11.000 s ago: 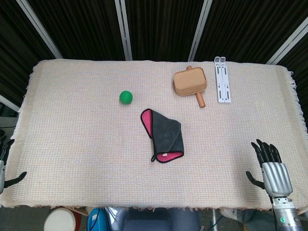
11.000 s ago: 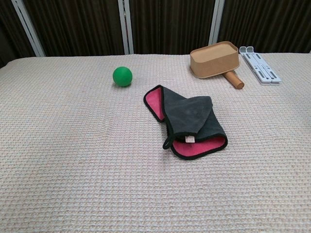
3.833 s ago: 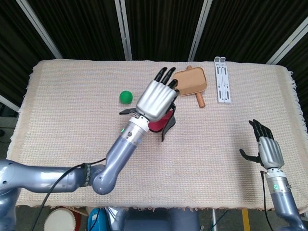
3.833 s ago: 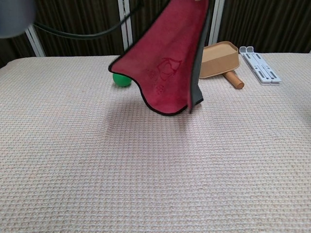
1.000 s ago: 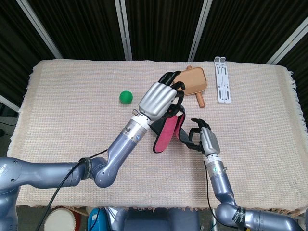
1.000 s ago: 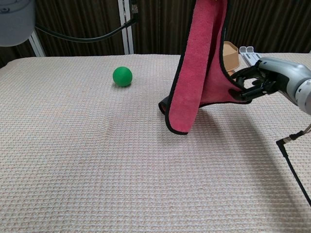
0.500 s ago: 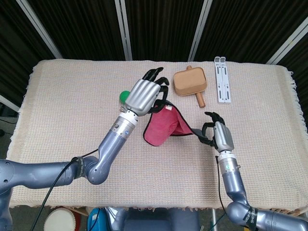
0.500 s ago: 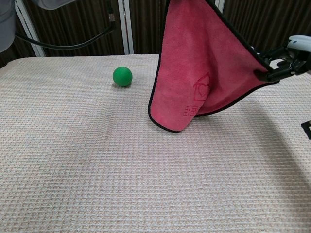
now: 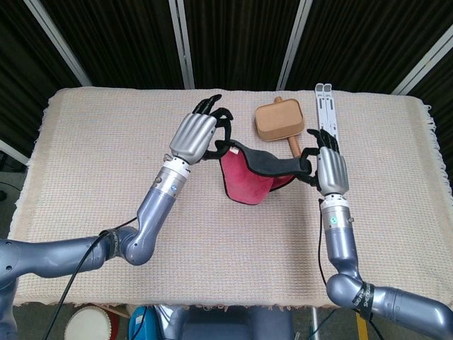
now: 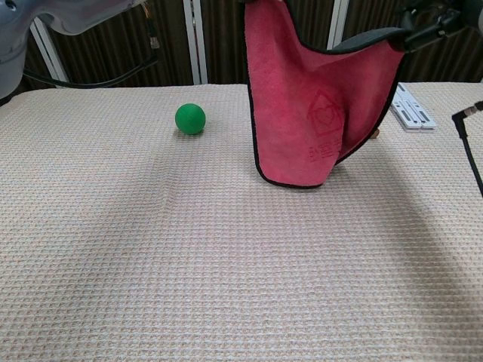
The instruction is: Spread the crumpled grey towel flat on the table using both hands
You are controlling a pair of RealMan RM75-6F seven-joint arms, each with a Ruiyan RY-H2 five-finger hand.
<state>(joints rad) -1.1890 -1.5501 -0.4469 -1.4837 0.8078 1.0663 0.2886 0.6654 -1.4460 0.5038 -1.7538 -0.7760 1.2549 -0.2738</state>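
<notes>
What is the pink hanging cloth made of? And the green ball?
The towel looks like soft, fuzzy cloth, maybe microfibre: it droops in folds between both hands and has a stitched black edge. The green ball looks smooth and matte, perhaps rubber or foam; the pictures cannot settle which.

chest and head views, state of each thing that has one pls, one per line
towel: lifted, hanging pink side forward between both hands, not yet flat
left hand: grips one top corner of the towel
right hand: pinches the other top corner
green ball: resting on the table
wooden box: lying on the table, handle toward the robot
</notes>
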